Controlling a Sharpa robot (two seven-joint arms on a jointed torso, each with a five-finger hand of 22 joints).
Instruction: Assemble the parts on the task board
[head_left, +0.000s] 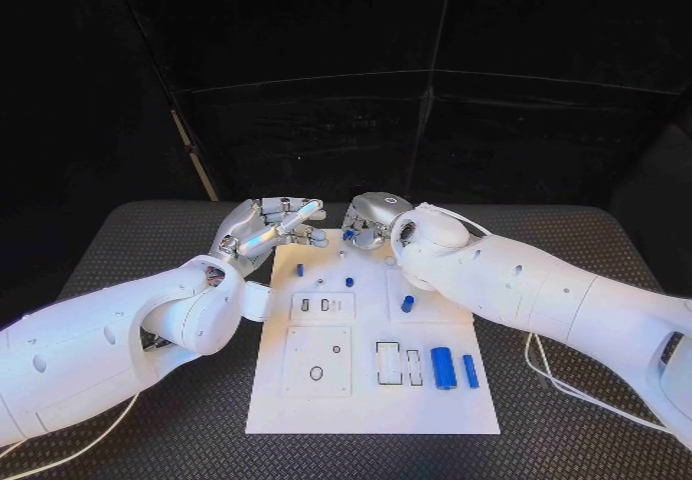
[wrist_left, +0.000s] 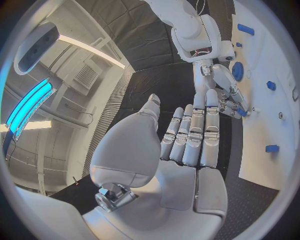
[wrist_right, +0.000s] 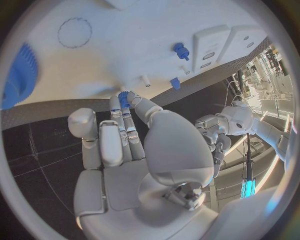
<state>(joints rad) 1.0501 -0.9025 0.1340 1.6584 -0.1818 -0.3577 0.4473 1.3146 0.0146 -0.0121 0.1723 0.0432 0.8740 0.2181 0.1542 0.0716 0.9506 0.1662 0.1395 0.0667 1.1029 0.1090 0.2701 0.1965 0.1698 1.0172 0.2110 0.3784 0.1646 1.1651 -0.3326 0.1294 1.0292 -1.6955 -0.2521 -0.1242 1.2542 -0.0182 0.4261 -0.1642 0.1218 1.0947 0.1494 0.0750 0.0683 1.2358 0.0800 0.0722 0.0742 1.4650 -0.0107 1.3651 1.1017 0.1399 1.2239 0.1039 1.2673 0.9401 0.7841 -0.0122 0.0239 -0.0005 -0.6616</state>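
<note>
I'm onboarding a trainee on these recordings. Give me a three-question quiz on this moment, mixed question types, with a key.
1. True or false: the left hand is holding a part.
2. Which hand pinches a small blue gear at its fingertips? A) left B) right C) neither
3. Fill in: the two blue cylinders lie on the task board at its near ____ corner, seen from the head view.

Key: 1 false; 2 B, the right hand; 3 right.

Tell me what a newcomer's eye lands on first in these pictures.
First, the white task board in the middle of the black table, with two upright-lying blue cylinders near its near right corner. Then both arms meeting at its far edge: the left robot hand raised with nothing in it, and the right robot hand, which pinches a small blue gear.
</note>
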